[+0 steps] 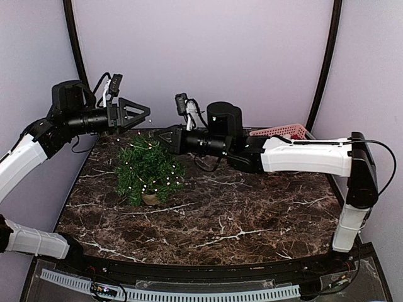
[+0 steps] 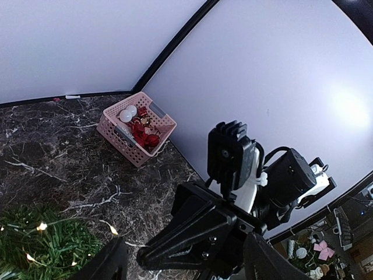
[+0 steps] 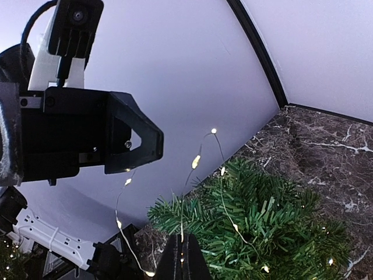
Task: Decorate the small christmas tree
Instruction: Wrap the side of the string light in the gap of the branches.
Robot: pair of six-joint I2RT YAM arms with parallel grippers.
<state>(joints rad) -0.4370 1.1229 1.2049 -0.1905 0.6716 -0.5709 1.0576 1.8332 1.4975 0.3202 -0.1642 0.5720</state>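
Marble table [image 1: 252, 214], towards its left rear: a bushy dark-green tree [image 1: 146, 170] dotted with tiny white lights. Right gripper [image 1: 158, 134] pinches the light wire [image 3: 201, 154]; left gripper [image 1: 147, 114] gapes wide.

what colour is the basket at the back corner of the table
Pink. The basket shows best in the left wrist view.
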